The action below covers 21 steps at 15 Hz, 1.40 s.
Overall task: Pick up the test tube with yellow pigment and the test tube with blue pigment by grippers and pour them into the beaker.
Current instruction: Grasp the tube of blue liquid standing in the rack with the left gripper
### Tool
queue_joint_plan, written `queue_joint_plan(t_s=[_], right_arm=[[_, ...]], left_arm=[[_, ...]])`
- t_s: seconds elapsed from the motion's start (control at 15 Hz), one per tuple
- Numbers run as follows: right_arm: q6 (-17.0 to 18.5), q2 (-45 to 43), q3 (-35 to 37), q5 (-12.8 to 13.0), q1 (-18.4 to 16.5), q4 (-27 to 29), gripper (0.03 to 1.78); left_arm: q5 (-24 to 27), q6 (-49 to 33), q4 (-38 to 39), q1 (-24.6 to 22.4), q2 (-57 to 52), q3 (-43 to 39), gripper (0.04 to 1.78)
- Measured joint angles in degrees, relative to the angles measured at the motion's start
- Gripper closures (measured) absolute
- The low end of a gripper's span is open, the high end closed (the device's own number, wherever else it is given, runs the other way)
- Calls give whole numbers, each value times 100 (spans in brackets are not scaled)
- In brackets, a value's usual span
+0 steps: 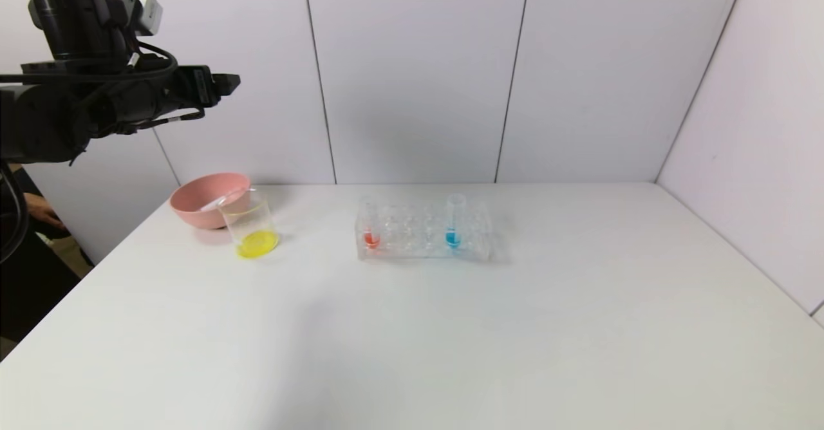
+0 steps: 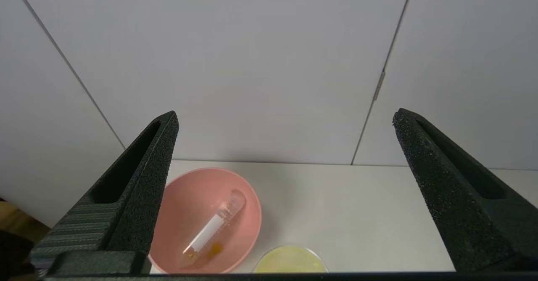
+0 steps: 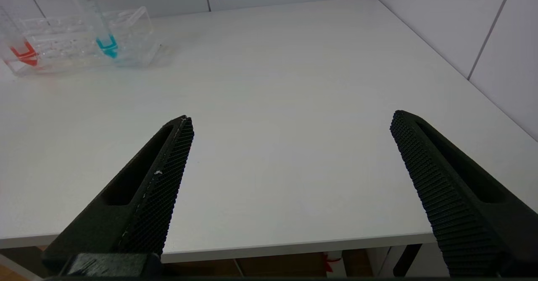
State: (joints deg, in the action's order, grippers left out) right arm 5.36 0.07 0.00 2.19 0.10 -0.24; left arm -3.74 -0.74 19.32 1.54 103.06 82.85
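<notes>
The beaker (image 1: 252, 227) stands on the table's left side with yellow liquid in its bottom; it also shows from above in the left wrist view (image 2: 290, 262). The test tube with yellow pigment (image 2: 216, 224) lies in the pink bowl (image 2: 185, 197), showing only a yellow trace at its tip. The test tube with blue pigment (image 1: 454, 221) stands upright in the clear rack (image 1: 421, 240) and appears in the right wrist view (image 3: 103, 33). My left gripper (image 2: 283, 119) hangs open and empty, high above bowl and beaker. My right gripper (image 3: 290, 119) is open and empty over the table's near edge.
A red-tipped tube (image 1: 371, 227) stands at the left end of the rack. The pink bowl (image 1: 193, 208) sits just behind the beaker, close to the back wall. White wall panels close the table at the back and right.
</notes>
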Motion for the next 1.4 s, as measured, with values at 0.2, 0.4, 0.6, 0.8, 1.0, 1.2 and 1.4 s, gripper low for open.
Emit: queue_joint_plan(t_s=[0.2, 0.4, 0.6, 0.8, 1.0, 1.2, 1.4], right_arm=[[-2, -2, 0, 0, -5, 0, 10], [0, -2, 0, -2, -5, 0, 10], [-2, 0, 0, 0, -5, 2, 10], [1, 0, 0, 0, -2, 0, 10], [1, -2, 0, -2, -5, 0, 10], [0, -2, 0, 0, -5, 0, 10], [0, -2, 0, 0, -5, 0, 10]], left_arm=[[-490, -195, 232, 469, -527, -768, 4], [-964, -468, 903, 887, -802, -1504, 4], [-1056, -656, 1351, 1373, -929, -2144, 4], [-1237, -724, 1677, 1871, -996, -2640, 4], [-1414, -724, 2097, 2413, -948, -3028, 4], [-1866, -705, 2591, 2820, -642, -3007, 4], [-2127, -711, 2875, 3140, -188, -2759, 4]])
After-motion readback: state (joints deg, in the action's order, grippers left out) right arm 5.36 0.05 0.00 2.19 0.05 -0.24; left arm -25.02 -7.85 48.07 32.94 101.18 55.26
